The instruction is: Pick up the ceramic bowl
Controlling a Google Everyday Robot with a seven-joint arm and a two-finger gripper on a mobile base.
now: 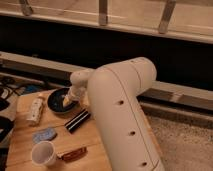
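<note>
The ceramic bowl (57,101) is a round dark shallow dish at the back of the wooden table (92,147), left of my arm. My gripper (69,100) reaches down from the white arm (117,110) onto the bowl's right side, over its rim. A pale yellowish part shows there, inside the bowl's right half. The white cup (43,153) stands apart at the table's front left.
A white packet (35,109) lies left of the bowl. A black bar (78,120) lies just in front of it. A blue packet (44,134) and a brown snack bar (73,154) lie nearer the front. A dark wall with a rail runs behind.
</note>
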